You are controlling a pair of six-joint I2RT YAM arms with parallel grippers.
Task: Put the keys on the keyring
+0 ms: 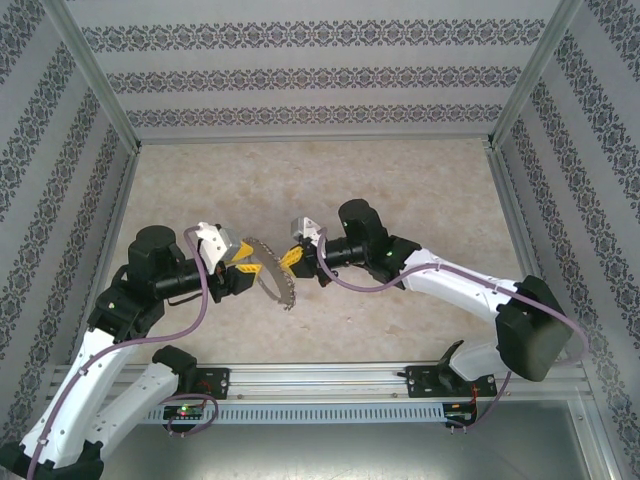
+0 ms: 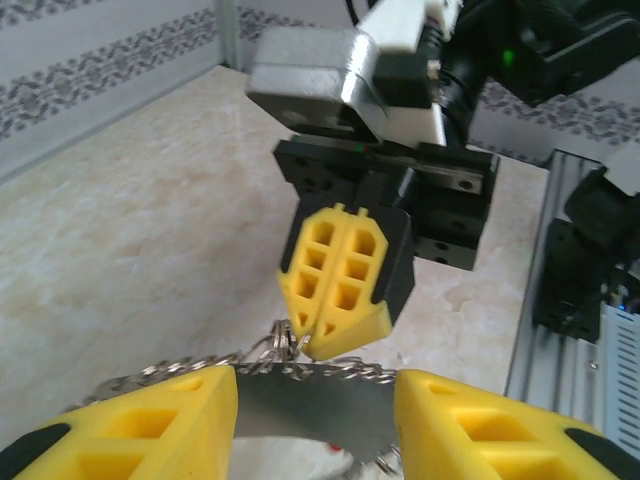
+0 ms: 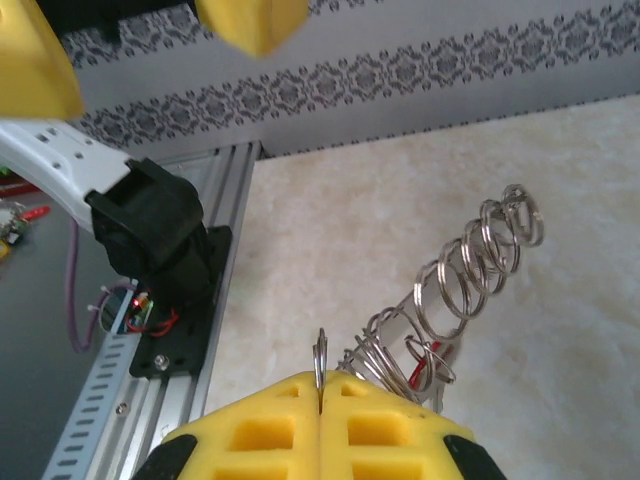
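The keyring (image 1: 272, 274) stands on edge above the table, a grey metal ring with small wire loops along its rim. My left gripper (image 1: 248, 262) is open in front of it. In the left wrist view the yellow fingers (image 2: 150, 425) stand apart, with the keyring beyond their tips. My right gripper (image 1: 286, 260) meets the rim from the right, shut on one small loop (image 3: 320, 350). The right gripper (image 3: 320, 390) shows that pinch, and so does the left wrist view (image 2: 308, 342). A key's red tag (image 3: 440, 352) peeks from behind the loops (image 3: 470, 270).
The beige marbled table (image 1: 320, 180) is boxed in by patterned walls (image 1: 300, 80) at the back and both sides. An aluminium rail (image 1: 320, 380) with the arm bases runs along the near edge. The left arm's black base (image 3: 150, 220) sits by the rail.
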